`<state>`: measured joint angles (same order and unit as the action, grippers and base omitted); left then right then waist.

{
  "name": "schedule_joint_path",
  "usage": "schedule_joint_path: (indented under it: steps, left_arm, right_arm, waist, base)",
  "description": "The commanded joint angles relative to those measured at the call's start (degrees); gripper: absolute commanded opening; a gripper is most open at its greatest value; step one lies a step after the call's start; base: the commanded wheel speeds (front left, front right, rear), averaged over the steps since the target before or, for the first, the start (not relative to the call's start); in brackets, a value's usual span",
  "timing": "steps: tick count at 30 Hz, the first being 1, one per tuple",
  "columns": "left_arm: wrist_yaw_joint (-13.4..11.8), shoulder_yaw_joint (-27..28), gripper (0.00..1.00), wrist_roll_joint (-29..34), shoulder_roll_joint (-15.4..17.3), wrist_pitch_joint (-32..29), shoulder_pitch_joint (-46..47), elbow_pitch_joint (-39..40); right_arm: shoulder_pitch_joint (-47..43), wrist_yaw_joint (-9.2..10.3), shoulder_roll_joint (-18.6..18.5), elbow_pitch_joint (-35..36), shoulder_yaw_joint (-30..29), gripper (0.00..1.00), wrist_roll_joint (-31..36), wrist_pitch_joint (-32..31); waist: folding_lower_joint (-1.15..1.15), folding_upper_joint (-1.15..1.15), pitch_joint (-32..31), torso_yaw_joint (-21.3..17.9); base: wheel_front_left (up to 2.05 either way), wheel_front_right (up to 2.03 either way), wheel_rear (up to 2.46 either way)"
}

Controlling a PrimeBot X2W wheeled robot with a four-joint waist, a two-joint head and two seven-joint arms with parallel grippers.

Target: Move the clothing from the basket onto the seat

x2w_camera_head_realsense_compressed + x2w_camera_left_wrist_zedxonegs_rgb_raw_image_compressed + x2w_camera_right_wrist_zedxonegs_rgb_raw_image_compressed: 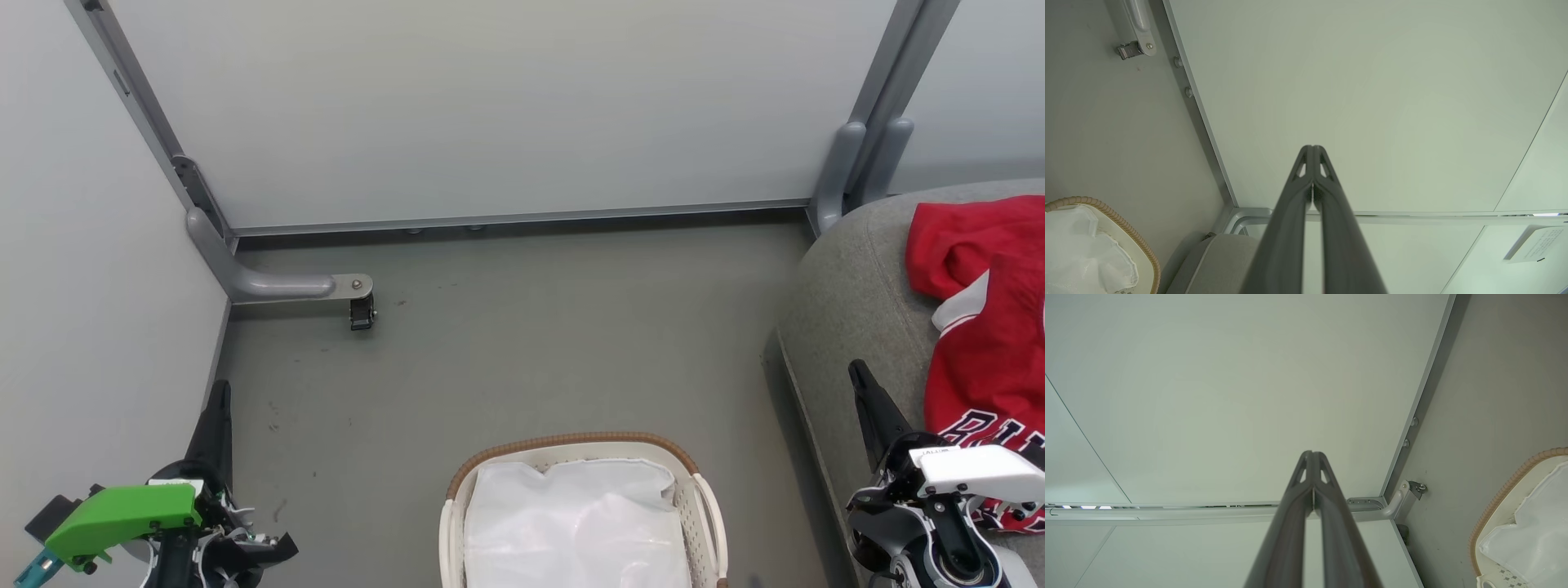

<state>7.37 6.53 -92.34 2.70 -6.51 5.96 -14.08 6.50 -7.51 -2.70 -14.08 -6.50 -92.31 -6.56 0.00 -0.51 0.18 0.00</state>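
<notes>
Red clothing (pixel 984 327) with white trim and black-and-white lettering lies on the grey seat (pixel 849 302) at the right of the head view. The white basket (pixel 704 510) with a brown woven rim stands on the floor at the bottom centre and holds a white liner sheet (pixel 571 523). My left gripper (pixel 220 392) is at the lower left, shut and holding nothing. At the lower right my right gripper (pixel 857 371) is shut too, its fingers over the seat's edge beside the clothing. Both wrist views show the fingers (pixel 1312 149) (pixel 1312 453) pressed together, pointing at pale wall panels.
Pale partition panels (pixel 490 106) close off the back and left. A grey partition foot with a caster (pixel 362 310) juts onto the floor at the left. Open grey floor (pixel 531 343) lies between the basket and the back panel. The basket rim (pixel 1126 228) (pixel 1498 498) shows in both wrist views.
</notes>
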Motion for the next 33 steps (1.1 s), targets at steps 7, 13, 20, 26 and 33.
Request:
schedule_joint_path:
  steps: [7, 13, 20, 26, 33]
  left_arm:
    - [0.3, 0.1, 0.0, -0.2, 0.3, -0.2, 0.6, 0.1]
    - [0.3, 0.1, 0.0, -0.2, 0.3, -0.2, 0.6, 0.1]
    - [0.3, 0.1, 0.0, -0.2, 0.3, -0.2, 0.6, 0.1]
    - [0.3, 0.1, 0.0, -0.2, 0.3, -0.2, 0.6, 0.1]
    - [0.3, 0.1, 0.0, -0.2, 0.3, -0.2, 0.6, 0.1]
  right_arm:
    - [-0.6, 0.04, -0.4, 0.2, -0.1, 0.0, -0.2, -0.1]
    - [-0.6, 0.04, -0.4, 0.2, -0.1, 0.0, -0.2, -0.1]
    - [-0.6, 0.04, -0.4, 0.2, -0.1, 0.0, -0.2, -0.1]
    - [-0.6, 0.04, -0.4, 0.2, -0.1, 0.0, -0.2, -0.1]
    - [-0.6, 0.04, -0.4, 0.2, -0.1, 0.0, -0.2, -0.1]
  waist:
    - [0.0, 0.51, 0.0, 0.0]
    - [0.0, 0.51, 0.0, 0.0]
    - [0.0, 0.51, 0.0, 0.0]
    - [0.0, 0.51, 0.0, 0.0]
    - [0.0, 0.51, 0.0, 0.0]
  base:
    - [0.0, 0.0, 0.0]
    - [0.0, 0.0, 0.0]
    - [0.0, 0.0, 0.0]
    - [0.0, 0.0, 0.0]
    - [0.0, 0.0, 0.0]
